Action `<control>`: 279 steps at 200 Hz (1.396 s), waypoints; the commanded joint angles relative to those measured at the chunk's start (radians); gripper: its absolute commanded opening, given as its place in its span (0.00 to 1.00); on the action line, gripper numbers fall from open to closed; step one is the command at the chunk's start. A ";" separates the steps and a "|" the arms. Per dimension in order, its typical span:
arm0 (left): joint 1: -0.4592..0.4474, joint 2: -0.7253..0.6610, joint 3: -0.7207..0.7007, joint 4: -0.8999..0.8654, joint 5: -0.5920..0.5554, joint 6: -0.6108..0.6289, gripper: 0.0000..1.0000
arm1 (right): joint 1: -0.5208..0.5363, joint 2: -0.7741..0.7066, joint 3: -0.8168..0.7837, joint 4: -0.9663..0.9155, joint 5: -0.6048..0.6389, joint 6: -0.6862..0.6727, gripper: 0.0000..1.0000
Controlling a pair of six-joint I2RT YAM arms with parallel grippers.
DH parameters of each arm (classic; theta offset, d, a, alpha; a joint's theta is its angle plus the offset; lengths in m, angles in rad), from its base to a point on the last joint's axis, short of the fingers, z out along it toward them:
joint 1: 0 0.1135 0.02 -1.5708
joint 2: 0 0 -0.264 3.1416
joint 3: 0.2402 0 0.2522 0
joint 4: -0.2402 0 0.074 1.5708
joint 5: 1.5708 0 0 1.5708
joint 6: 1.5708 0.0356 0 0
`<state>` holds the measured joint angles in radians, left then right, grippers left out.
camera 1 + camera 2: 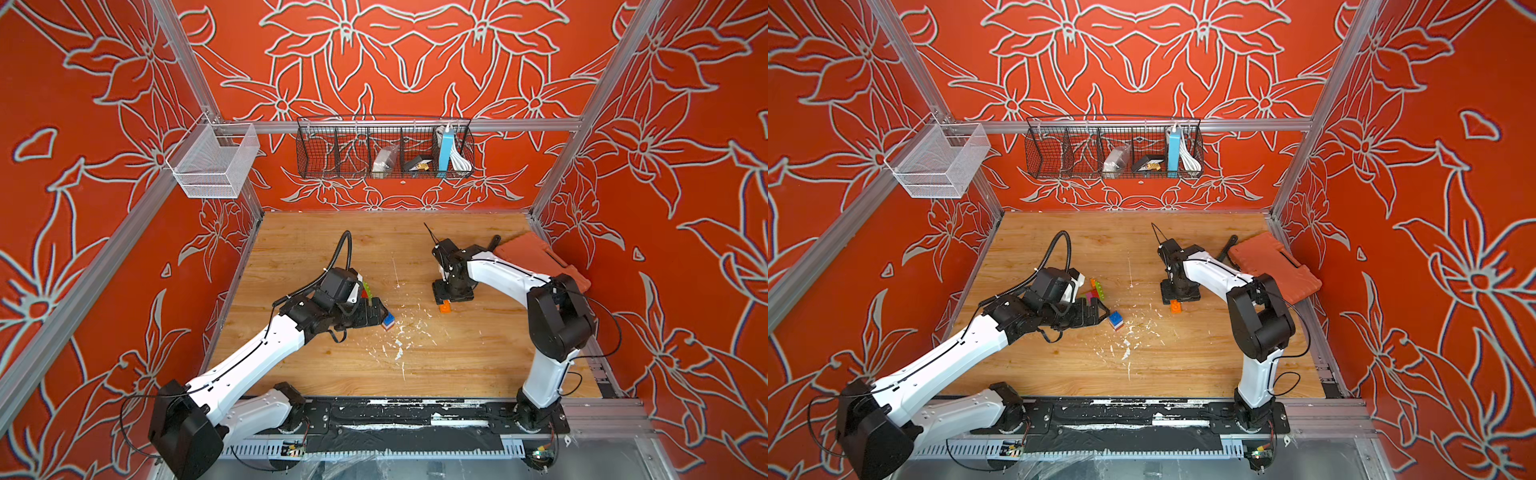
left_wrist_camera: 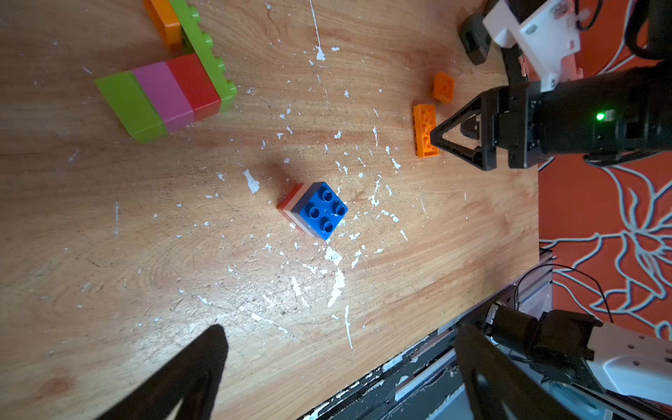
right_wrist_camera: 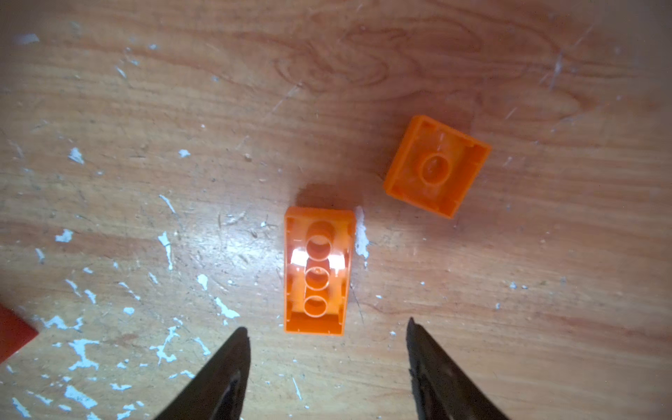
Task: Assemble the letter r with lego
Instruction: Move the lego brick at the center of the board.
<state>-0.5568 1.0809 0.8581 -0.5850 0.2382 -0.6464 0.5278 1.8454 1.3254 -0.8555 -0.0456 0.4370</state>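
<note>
Bright light, glare inside long orange brick (image 3: 315, 271)

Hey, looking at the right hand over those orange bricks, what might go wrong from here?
1. The long orange brick lies hollow side up, so the right hand, open just short of it, may pick it up the wrong way round for pressing onto studs.
2. The small orange brick lies close beside it, not touching; the hand might nudge it away as it comes down and closes.
</note>
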 commanded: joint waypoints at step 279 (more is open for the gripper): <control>-0.003 -0.083 -0.071 -0.038 -0.036 -0.019 0.98 | 0.337 -0.108 -0.217 0.081 -0.030 0.293 0.52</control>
<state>-0.5568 1.0107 0.7971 -0.6014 0.2173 -0.6701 0.8749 1.7866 1.1492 -0.8078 -0.0708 0.6495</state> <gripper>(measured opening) 0.984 0.481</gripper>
